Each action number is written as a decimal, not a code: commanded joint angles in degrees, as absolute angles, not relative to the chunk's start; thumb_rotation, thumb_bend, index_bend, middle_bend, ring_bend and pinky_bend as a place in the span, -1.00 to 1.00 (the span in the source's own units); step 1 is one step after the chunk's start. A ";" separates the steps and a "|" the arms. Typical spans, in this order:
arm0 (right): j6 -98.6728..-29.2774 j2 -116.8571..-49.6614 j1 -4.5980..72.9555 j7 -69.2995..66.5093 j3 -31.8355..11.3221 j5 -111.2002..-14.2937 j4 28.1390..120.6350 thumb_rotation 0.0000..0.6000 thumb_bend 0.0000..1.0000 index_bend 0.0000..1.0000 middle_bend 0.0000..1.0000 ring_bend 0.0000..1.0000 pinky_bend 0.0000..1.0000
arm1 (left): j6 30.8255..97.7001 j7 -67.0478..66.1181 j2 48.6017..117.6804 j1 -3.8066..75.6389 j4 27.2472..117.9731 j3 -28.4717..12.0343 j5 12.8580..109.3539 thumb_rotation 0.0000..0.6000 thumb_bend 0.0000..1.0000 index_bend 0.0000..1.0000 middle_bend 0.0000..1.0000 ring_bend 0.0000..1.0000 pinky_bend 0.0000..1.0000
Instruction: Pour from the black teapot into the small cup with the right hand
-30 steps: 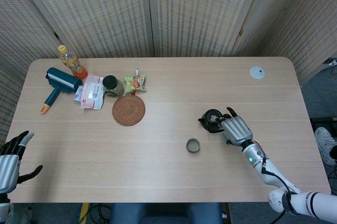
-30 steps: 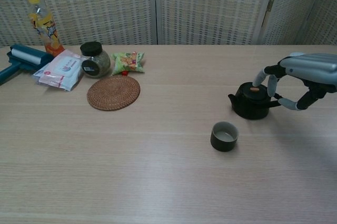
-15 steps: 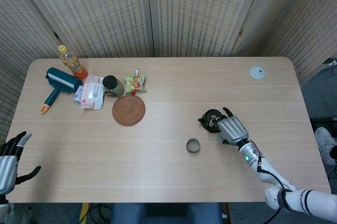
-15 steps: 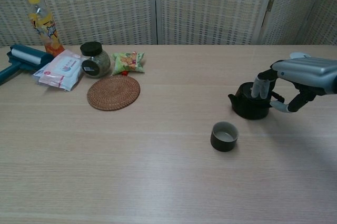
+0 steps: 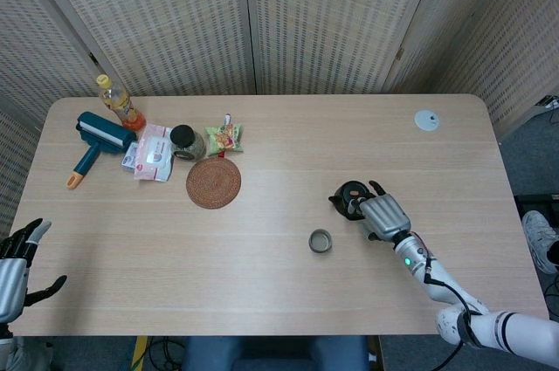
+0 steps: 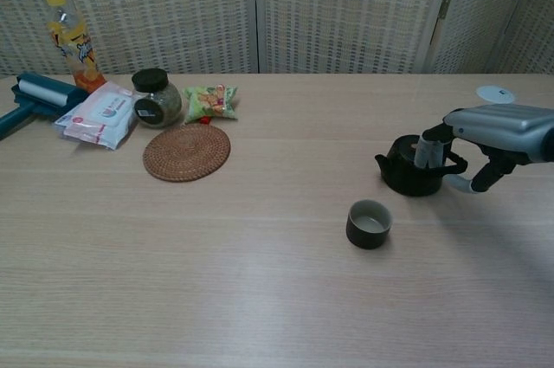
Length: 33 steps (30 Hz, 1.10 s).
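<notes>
Black teapot (image 6: pixel 414 175) upright, spout toward the left, right hand's (image 6: pixel 485 132) fingers (image 6: pixel 428 151) around it.

We see wood table (image 5: pixel 262 127). On it: black teapot (image 6: pixel 410 170), small cup (image 6: pixel 369 222), round mat (image 5: pixel 213 182), jar (image 5: pixel 184 140), snack bag (image 5: pixel 224 136), wipes pack (image 5: pixel 152 152), bottle (image 5: pixel 117 101), lint roller (image 5: pixel 94 141), white disc (image 5: pixel 426 120).

The right hand (image 6: pixel 485 136) has come down and curled its fingers around the black teapot (image 6: pixel 412 169).
</notes>
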<state>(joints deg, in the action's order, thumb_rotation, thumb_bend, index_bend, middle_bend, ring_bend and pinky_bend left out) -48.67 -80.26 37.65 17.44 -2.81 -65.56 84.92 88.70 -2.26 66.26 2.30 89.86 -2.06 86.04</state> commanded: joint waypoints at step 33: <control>-45.27 -82.35 38.65 19.25 -2.09 -62.77 82.68 1.00 -0.04 0.13 0.17 0.03 -1.00 | 88.74 -2.04 66.21 1.77 89.46 -2.13 85.73 1.00 -0.62 -0.76 -0.83 -0.72 -0.66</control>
<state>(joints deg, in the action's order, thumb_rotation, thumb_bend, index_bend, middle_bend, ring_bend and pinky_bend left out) -45.30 -82.31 38.62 19.21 -2.05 -62.81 82.72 88.75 -2.05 66.21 1.76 89.46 -2.13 85.73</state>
